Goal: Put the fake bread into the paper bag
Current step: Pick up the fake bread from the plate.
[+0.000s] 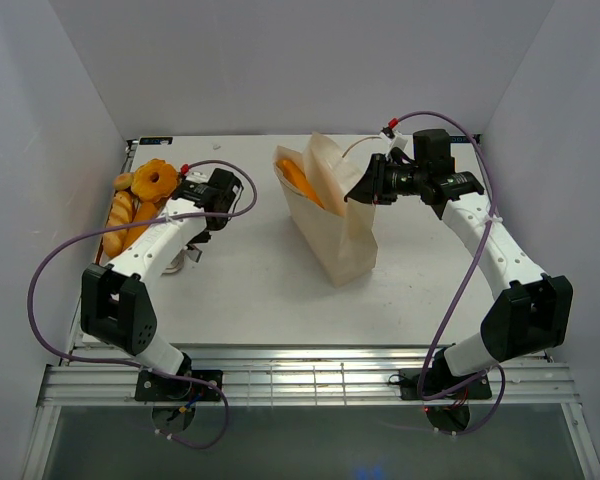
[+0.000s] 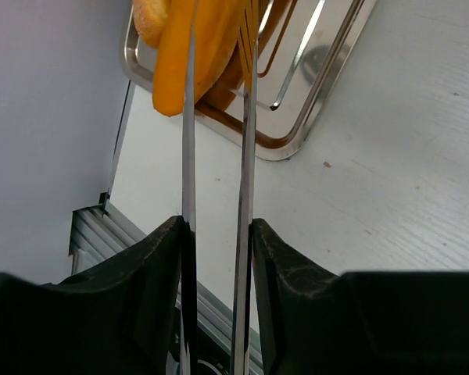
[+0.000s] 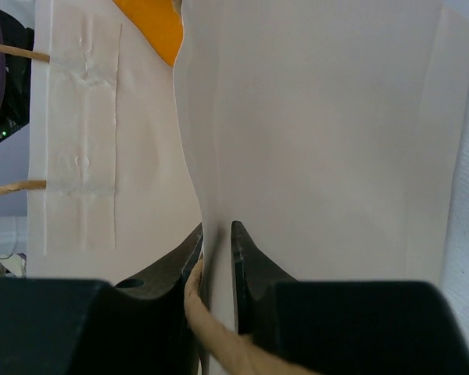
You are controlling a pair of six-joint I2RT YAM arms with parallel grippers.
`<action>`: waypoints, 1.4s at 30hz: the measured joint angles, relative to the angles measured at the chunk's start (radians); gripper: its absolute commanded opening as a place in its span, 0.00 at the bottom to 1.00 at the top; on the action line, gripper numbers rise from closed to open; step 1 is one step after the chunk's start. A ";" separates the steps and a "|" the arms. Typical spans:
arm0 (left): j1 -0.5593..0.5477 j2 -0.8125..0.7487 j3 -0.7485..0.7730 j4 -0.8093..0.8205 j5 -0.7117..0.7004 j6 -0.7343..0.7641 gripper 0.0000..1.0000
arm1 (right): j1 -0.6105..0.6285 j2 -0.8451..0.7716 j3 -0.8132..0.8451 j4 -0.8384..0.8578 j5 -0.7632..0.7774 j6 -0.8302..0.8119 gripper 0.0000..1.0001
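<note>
My right gripper [image 3: 217,242]: pinching paper bag [image 3: 320,141] wall.
My left gripper [image 2: 217,234]: clamped on tongs [image 2: 189,141]; only wrist view shows.
Surface: white table [image 2: 406,195] beneath.

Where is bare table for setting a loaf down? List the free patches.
Free: the near strip of the table, in front of the paper bag, and the middle patch between the bag and the left arm. Crowded: the far-left corner, where the metal tray of fake bread sits by the left hand.
</note>
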State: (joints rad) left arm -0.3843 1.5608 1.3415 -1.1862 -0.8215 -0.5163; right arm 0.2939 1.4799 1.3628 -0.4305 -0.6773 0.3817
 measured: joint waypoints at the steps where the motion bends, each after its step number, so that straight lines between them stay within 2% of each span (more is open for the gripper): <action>1: -0.001 0.000 -0.006 -0.003 -0.016 -0.001 0.50 | 0.000 0.000 0.000 0.000 0.000 0.000 0.22; 10: 0.005 0.000 -0.045 0.085 -0.033 0.089 0.50 | 0.000 0.000 0.000 0.000 0.001 0.000 0.22; 16: 0.071 0.000 -0.077 0.204 0.027 0.216 0.50 | 0.000 0.000 0.000 0.000 0.001 0.000 0.22; 23: 0.108 0.018 -0.090 0.280 0.027 0.307 0.51 | 0.000 0.000 0.000 0.005 0.000 0.000 0.22; 33: 0.108 0.039 -0.090 0.313 0.029 0.333 0.59 | 0.000 0.000 0.000 0.009 0.000 0.001 0.21; 42: 0.122 0.042 -0.090 0.327 0.028 0.333 0.59 | 0.000 0.000 0.000 0.014 0.000 0.001 0.21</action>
State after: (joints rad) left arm -0.2619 1.6024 1.2514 -0.8589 -0.7937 -0.1829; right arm 0.2939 1.4799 1.3628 -0.4160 -0.6769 0.3824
